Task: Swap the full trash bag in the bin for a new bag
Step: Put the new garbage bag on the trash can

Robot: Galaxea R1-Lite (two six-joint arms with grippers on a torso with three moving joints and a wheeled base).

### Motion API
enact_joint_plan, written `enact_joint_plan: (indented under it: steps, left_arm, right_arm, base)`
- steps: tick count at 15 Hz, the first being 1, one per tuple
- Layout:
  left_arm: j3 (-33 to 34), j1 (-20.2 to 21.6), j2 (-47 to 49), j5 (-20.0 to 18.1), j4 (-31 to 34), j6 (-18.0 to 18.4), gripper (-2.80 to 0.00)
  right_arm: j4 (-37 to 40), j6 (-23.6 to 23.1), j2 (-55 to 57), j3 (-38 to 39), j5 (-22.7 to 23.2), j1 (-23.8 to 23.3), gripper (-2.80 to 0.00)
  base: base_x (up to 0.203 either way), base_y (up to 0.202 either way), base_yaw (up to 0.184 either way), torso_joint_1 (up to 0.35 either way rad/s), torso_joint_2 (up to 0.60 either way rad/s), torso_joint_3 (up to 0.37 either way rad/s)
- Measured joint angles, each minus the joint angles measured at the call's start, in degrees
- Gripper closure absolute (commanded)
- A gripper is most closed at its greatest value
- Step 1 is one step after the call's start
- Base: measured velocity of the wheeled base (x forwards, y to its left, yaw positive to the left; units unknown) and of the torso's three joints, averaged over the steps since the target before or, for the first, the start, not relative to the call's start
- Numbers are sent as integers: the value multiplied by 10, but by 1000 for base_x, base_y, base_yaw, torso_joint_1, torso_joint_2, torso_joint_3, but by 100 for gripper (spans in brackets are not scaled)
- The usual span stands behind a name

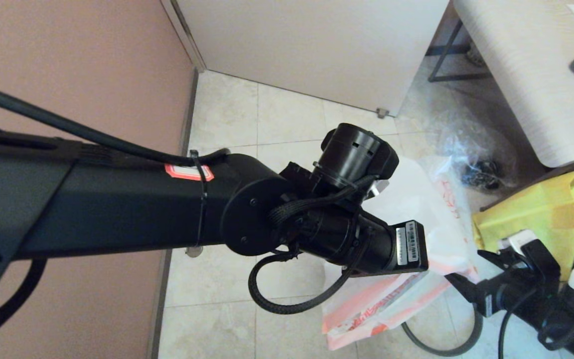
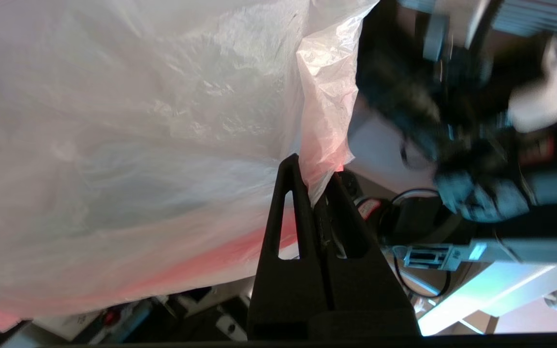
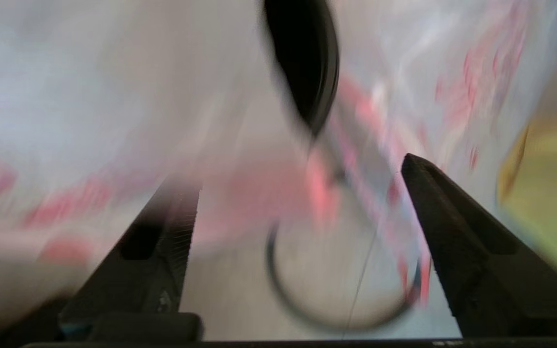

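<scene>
The left claw (image 2: pixel 315 186), closed, is pinching the thin, crinkled, translucent white bag (image 1: pixel 416 199), whose pink-red rim band is draping toward the lower centre of the head view over the pale tiled floor (image 1: pixel 287 114). The right claw (image 3: pixel 298 212), at lower right, is standing open and holding nothing, near a thin dark grey hoop (image 1: pixel 441 344) lying on the tiles. A yellow fabric bag (image 1: pixel 531 219) is sitting at right under the pale desk (image 1: pixel 521 65), with a clear crinkly bag (image 1: pixel 471 149) of dark contents beside it.

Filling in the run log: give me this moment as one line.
left gripper: shut on white bag | right gripper: open, empty, near bag | grey hoop: on floor
</scene>
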Motion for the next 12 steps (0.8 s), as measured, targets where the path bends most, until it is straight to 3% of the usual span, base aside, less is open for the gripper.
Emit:
enact_joint_plan:
  steps: [1,5,12]
  left_arm:
    - [0,0,-3,0,10,0,0]
    - [1,1,-9,0,13,0,0]
    - [12,-8,-11,2,33,5,0]
  right_arm:
    - [-2,-5,18,-20,0,1,0]
    - [-4,-15,55,-45,-1,6,0]
    - [-5,9,20,12,21,10,0]
  base:
    - [0,0,0,0,0,0]
    - [0,0,0,0,0,0]
    - [0,0,0,0,0,0]
